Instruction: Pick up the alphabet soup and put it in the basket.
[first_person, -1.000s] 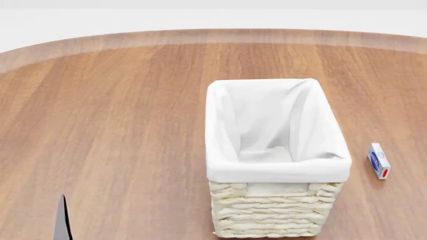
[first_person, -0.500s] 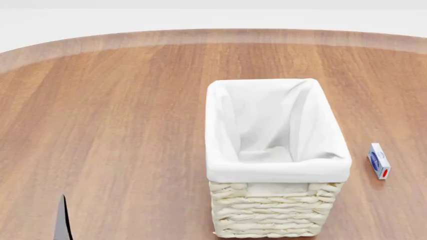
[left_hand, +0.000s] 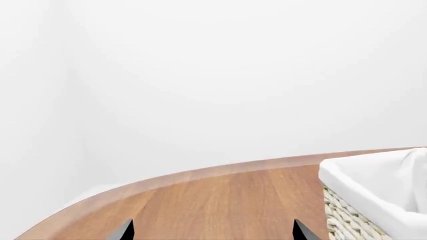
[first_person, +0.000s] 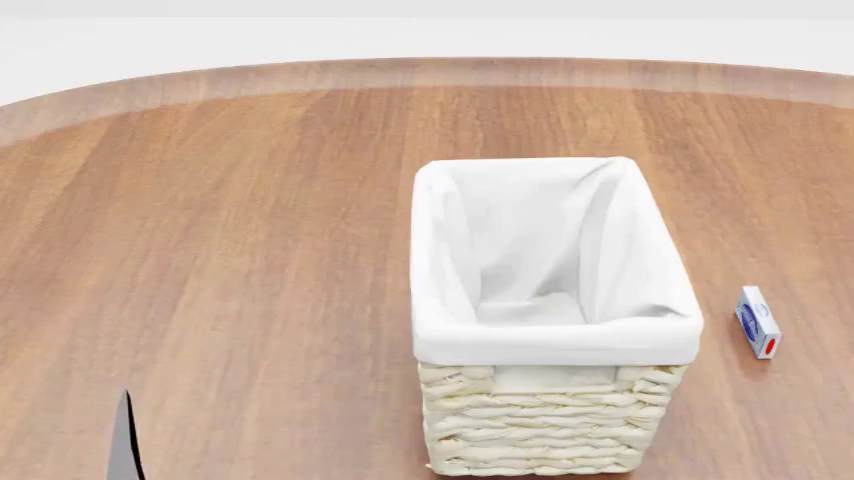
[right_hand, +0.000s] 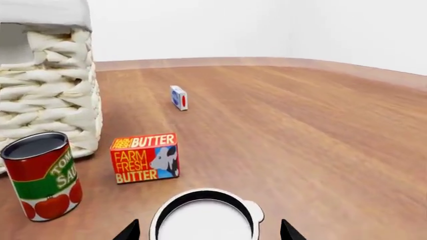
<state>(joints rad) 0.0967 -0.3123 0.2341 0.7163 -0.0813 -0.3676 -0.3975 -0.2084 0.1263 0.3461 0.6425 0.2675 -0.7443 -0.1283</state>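
In the right wrist view the alphabet soup (right_hand: 205, 222) shows only as a pale whitish round top with a dark rim, right at the camera. My right gripper (right_hand: 208, 231) is open, with one dark fingertip on each side of the can top and a small gap to it. The label is hidden. The basket (first_person: 554, 345), cream wicker with a white lining, stands at the table's middle; it also shows in the right wrist view (right_hand: 47, 100) and the left wrist view (left_hand: 373, 200). My left gripper (left_hand: 212, 231) is open and empty over bare wood, left of the basket.
A red-and-green tomato can (right_hand: 41, 175) and an orange butter box (right_hand: 145, 157) stand by the basket's wicker wall. A small blue-and-white box (first_person: 757, 322) lies right of the basket. The round wooden table's edge (left_hand: 200, 172) curves behind. A sliver of my left finger (first_person: 124, 440) shows.
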